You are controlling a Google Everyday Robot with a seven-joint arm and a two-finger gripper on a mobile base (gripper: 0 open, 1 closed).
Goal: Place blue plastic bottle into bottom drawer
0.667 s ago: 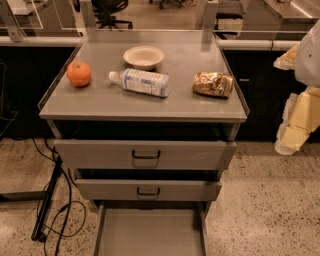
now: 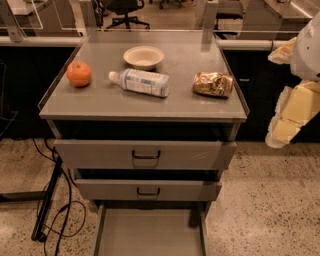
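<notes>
Delta: the claw (image 2: 280, 131) has edged a touch inward toward the cabinet. Nothing on the worktop (image 2: 100, 106) has shifted.
Bottom drawer (image 2: 150, 234): nearest you and pulled out, with a bare grey floor as far as the frame shows. It looks ready to receive.
Upper drawers (image 2: 145, 155): two with dark handles. They overhang the rear of the bottom drawer, so plan your drop at its front part.
Claw: off the right side of the cabinet, above worktop level and well apart from the bottle. It is wide open, and nothing shows in it.
Blue plastic bottle (image 2: 142, 82): lying on its side mid-worktop, white cap pointing left. It sits between the orange (image 2: 79, 74) and the foil snack bag (image 2: 213, 84), just in front of the bowl (image 2: 143, 56).
Handling: I judge it light and thin-walled, so it gives under squeeze. It is round and smooth and may roll toward the front or back edge.
Grip: take it across the labelled middle, square to its long axis. Avoid the cap end.
Surface: the worktop is flat, smooth grey metal with a low lip at the sides. Expect little friction.
Room: speckled floor, cables (image 2: 50, 220) left of the cabinet, office chair (image 2: 125, 12) behind.
</notes>
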